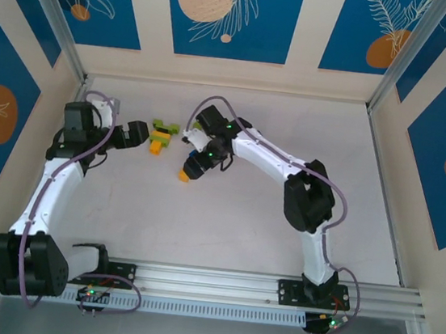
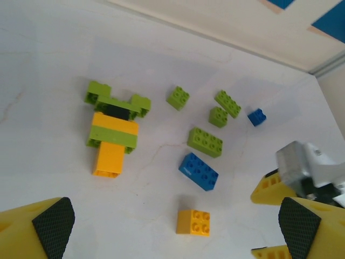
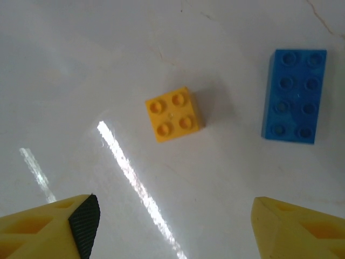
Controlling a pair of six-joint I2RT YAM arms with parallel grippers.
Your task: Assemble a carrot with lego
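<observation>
We see the lego carrot (image 2: 113,129) lying flat on the white table (image 1: 222,240), between the two arms — orange body w/ a lime band, a black brick, a forked lime top. Its long axis runs near-to-far, green end toward the back wall. Loose bricks (image 2: 205,141) lie beside it. Left claw (image 2: 173,229) & right claw (image 3: 186,226) — both spread apart, holding nothing.
</observation>
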